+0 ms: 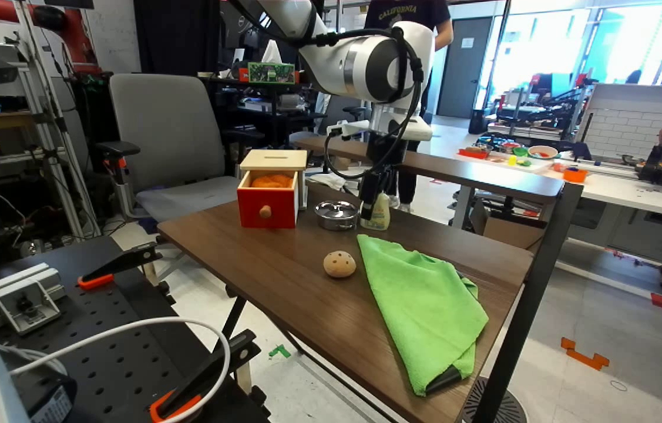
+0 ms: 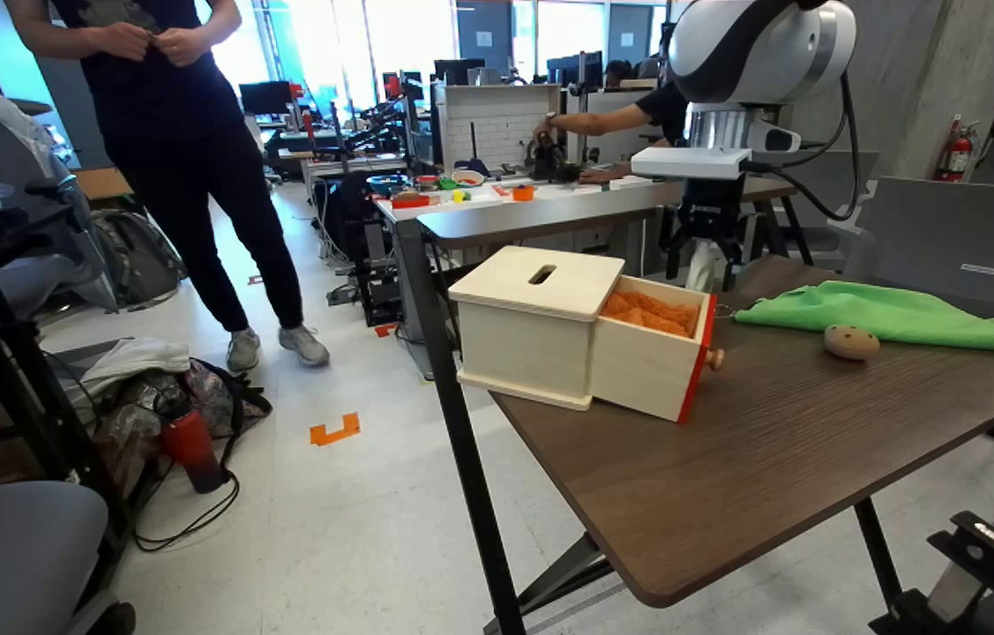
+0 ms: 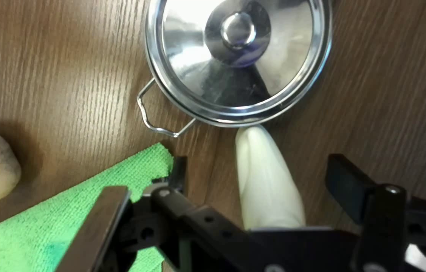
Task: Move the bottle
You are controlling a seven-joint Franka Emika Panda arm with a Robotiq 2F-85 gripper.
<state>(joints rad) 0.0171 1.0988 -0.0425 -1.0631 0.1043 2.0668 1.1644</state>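
Currently the jaws stand apart, the pale bottle (image 3: 268, 183) between them, with gaps showing on both sides of it in the wrist view. The bottle is upright on the brown surface (image 1: 284, 258), just beside the lidded metal pot (image 1: 336, 216), though whether those two touch I cannot tell. On the pot's other side stands the wooden box (image 2: 525, 344), its red-fronted drawer (image 1: 268, 201) open on something orange (image 1: 272, 181), while the spotted tan ball (image 1: 339, 264) and the green cloth (image 1: 427, 305) lie near, on the same surface.
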